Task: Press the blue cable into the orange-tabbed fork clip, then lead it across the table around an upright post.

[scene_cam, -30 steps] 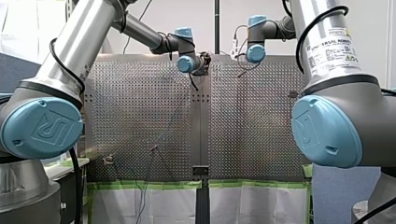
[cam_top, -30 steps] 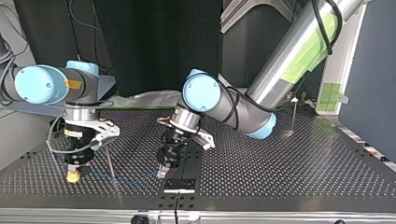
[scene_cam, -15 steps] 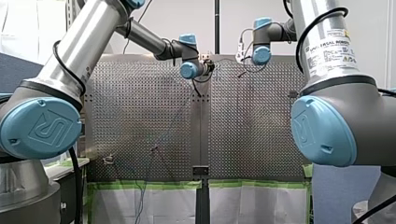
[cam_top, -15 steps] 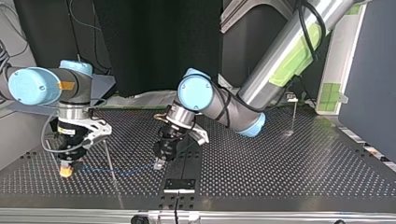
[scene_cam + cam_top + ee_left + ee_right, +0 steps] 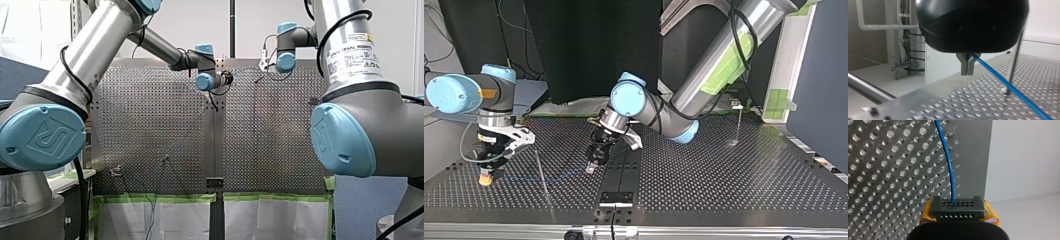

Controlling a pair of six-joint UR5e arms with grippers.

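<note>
The blue cable [image 5: 559, 176] runs low over the perforated table [image 5: 734, 180] between my two grippers. My left gripper [image 5: 967, 72] has its metal fingers shut on the cable [image 5: 1008, 86], which slants away past a thin upright post [image 5: 1015, 60]. In the top view this gripper [image 5: 591, 167] hangs just above the table's middle seam. My right gripper [image 5: 958, 216] has its yellow pads shut on a black connector block [image 5: 958, 206] at the cable's end [image 5: 950, 170]. It stands at the top view's left [image 5: 485, 177]. A thin post [image 5: 540, 170] rises between the grippers. No orange-tabbed clip shows clearly.
A second thin post [image 5: 738, 122] stands far off at the top view's right. A black bracket [image 5: 616, 198] sits on the table's near edge in that view. In the front view a small fixture [image 5: 116, 171] and a leaning rod [image 5: 165, 159] stand near the table's near edge.
Both arms have shifted toward the top view's left, taking the cable with them. My left gripper has also drawn back from the black bracket. Both grips are unchanged.
</note>
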